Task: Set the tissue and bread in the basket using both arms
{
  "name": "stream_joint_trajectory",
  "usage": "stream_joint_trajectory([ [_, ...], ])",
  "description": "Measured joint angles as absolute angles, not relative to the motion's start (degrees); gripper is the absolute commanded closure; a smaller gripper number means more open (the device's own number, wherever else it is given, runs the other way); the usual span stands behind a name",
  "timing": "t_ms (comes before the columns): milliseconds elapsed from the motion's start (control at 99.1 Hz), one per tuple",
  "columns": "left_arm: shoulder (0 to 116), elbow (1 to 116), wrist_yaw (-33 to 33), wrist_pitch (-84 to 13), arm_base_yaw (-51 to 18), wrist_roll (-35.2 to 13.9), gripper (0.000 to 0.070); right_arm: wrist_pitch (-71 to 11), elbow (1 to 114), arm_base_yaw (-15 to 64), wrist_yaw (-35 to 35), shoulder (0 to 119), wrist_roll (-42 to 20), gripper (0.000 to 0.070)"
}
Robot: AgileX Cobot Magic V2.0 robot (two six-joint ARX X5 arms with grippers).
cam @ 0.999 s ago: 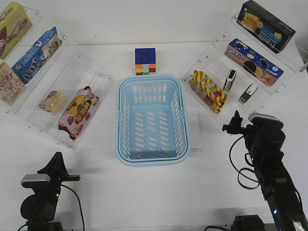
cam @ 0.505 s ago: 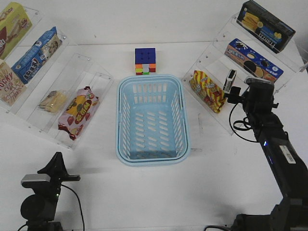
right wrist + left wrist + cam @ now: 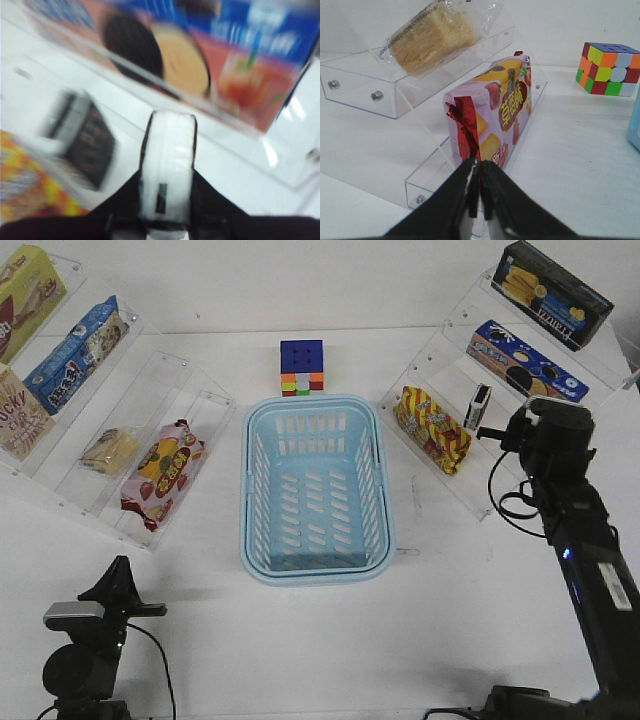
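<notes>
The light blue basket [image 3: 315, 403] sits mid-table. The bread [image 3: 110, 450], in clear wrap, lies on the left shelf; it also shows in the left wrist view [image 3: 432, 37]. My left gripper [image 3: 120, 585] is shut and empty at the front left, its tips [image 3: 476, 162] pointing at the fruit-printed packet [image 3: 492, 107]. My right gripper [image 3: 497, 430] is at the right shelf. In the blurred right wrist view its fingers [image 3: 168, 172] hug both sides of a tissue pack [image 3: 168, 150] seen white edge on. A second tissue pack [image 3: 477, 406] stands beside it [image 3: 82, 137].
A colour cube [image 3: 302, 367] stands behind the basket. The fruit-printed packet [image 3: 162, 472] lies on the lowest left shelf. A red-yellow snack bag [image 3: 432, 428] lies left of the tissues. Cookie boxes [image 3: 527, 362] fill the upper right shelves and other boxes the left ones.
My right arm has moved from the table in front of the right shelf up onto it, and its fingers now flank the tissue pack. The left arm has not moved.
</notes>
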State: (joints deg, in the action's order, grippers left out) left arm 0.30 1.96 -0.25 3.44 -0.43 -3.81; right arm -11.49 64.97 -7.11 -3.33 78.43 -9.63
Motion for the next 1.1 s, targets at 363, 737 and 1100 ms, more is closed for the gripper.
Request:
stream_joint_trajectory([
  [363, 0.3, 2.0, -0.3, 3.4, -0.4, -3.8, 0.0699, -12.5, 66.1, 10.0, 21.6, 65.0, -12.6, 0.0697],
  [737, 0.3, 2.0, 0.0, 5.2, -0.4, -9.3, 0.0699, -13.8, 65.8, 28.1, 16.8, 75.4, -7.8, 0.0309],
  [1100, 0.6, 4.9, 0.3, 2.7, -0.4, -24.6, 0.0699, -17.1, 65.2, 19.3, 6.9, 61.9, -6.3, 0.0698],
])
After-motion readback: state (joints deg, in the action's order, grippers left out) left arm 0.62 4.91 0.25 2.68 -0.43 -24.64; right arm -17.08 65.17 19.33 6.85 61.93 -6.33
